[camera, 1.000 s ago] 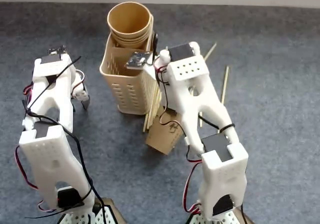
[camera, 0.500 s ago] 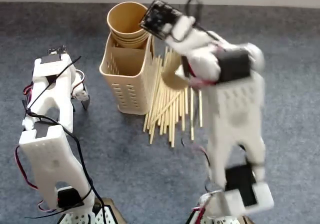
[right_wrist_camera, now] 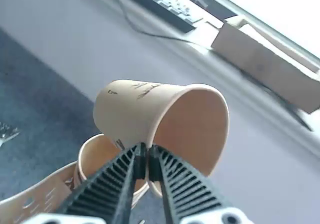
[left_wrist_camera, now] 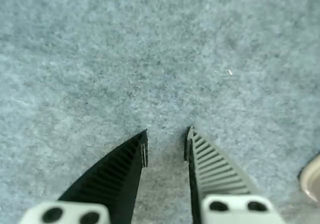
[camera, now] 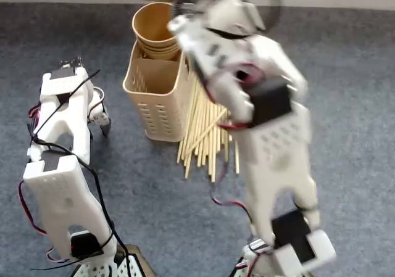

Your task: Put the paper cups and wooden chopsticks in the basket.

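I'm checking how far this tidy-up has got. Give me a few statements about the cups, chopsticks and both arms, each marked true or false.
1. The right jaws are shut on the rim of a paper cup. True.
2. The wooden chopsticks are inside the basket. False: they lie on the carpet beside it.
3. A stack of paper cups stands in one end of the basket. True.
4. The left jaws hold a chopstick. False: they are open and empty above the carpet.

Bright, even light; soft shadows
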Motion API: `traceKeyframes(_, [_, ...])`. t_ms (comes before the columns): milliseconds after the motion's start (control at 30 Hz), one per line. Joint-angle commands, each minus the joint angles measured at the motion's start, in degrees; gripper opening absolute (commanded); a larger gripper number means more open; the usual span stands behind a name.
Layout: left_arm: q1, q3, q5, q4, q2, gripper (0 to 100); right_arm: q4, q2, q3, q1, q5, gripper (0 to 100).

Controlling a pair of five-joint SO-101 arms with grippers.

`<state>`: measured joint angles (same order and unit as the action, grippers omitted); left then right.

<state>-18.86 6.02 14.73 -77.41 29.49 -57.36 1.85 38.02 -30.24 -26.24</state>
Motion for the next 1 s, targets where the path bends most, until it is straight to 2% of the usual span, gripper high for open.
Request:
traceKeyframes(0, [0.48,-0.13,-0.18,0.26,-2.33,14,-0.31,-6.02,0.13,-1.80,-4.48,0.6])
traceKeyframes(233, [1.45,-0.31,-0.18,0.79,-2.33,14,-9.89,-7.69,2.86,-0.66,-12.31,0.5])
traceKeyframes(467, [1.45,-0.75,-0.18,1.05,-2.33,14,-14.73,-7.43,15.34,-0.22,-12.40,0.5])
traceKeyframes(600, [1.45,-1.10,-0.18,1.05,-2.33,14,-14.64,-7.52,12.35,-0.13,-13.45,0.5])
traceKeyframes(833, [1.45,-1.10,-0.18,1.05,-2.33,14,-14.20,-7.60,6.81,0.04,-20.48,0.5])
traceKeyframes(967, [1.45,-1.10,-0.18,1.05,-2.33,14,-14.37,-7.52,6.99,2.51,-25.58,0.5])
